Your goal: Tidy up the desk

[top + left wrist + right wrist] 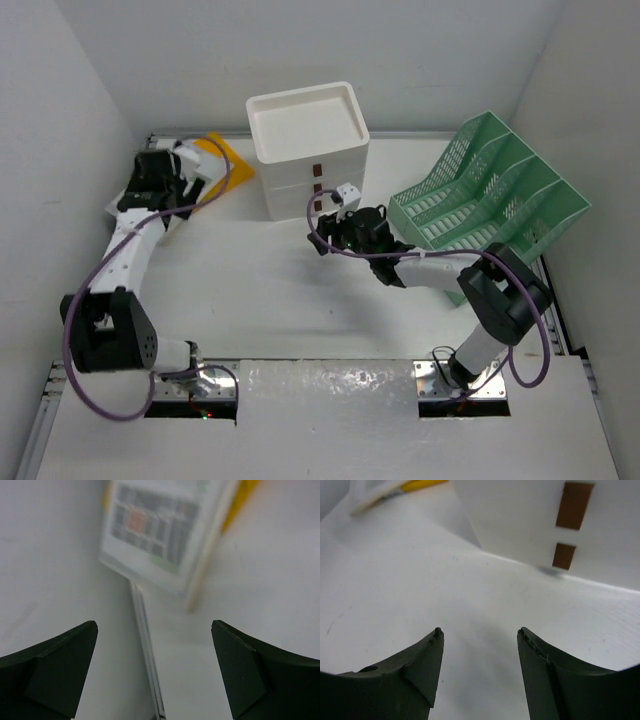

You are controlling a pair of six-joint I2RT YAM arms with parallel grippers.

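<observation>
The white desk (250, 300) has silver rails along its edges. My left gripper (148, 186) is open and empty at the far left corner, high over the desk. In the left wrist view the gripper (154, 627) faces a blurred book with a printed cover (150, 525), a short way ahead. A yellow folder (222, 155) lies beside the book. My right gripper (324, 222) is open and empty, well above the bare desk (410, 580) in front of the drawer unit. It also shows in the right wrist view (480, 630).
A white three-drawer unit (310, 140) with brown handles (574, 505) stands at the back middle. A green mesh file rack (490, 190) lies tilted at the back right. Walls close in the left, back and right sides.
</observation>
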